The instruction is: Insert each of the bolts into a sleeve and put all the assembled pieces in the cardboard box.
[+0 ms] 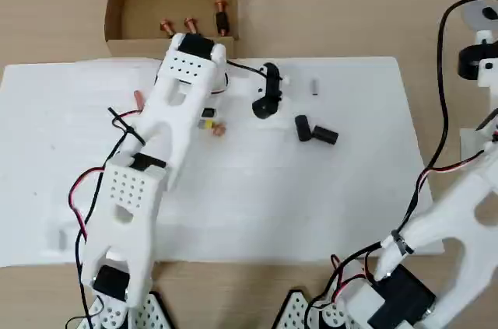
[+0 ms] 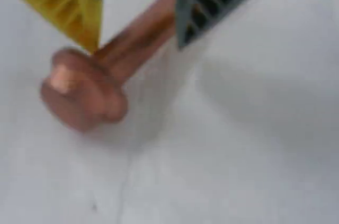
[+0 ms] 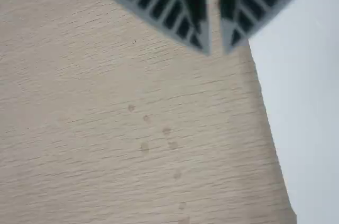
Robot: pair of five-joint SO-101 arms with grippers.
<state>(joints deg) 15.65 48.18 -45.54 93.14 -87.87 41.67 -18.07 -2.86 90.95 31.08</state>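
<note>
Your left gripper [image 2: 137,44] has its yellow and grey fingertips open over the shank of a copper bolt [image 2: 85,94]. The bolt appears to lie on the white sheet [image 1: 311,204], a little inside its far edge and about midway along.

If the hold is only at the very tips, the bolt could pivot or squirt out as you lift, pulled over by its heavy head. If it tilts in the grip, its end will likely meet a sleeve's rim rather than the bore.

The two black sleeves [image 1: 304,127] lie on their sides close together, further toward the sheet's right edge, with nothing bracing them. A bolt pushed at one will probably roll or shove it away.

Your right gripper [image 3: 214,49] is empty, fingers all but touching, over the wooden table [image 3: 106,128] off the sheet's right edge, well apart from the sleeves.

Three pieces lie in the cardboard box [image 1: 117,10], and a second bolt [image 1: 138,98] lies beside the left arm.
</note>
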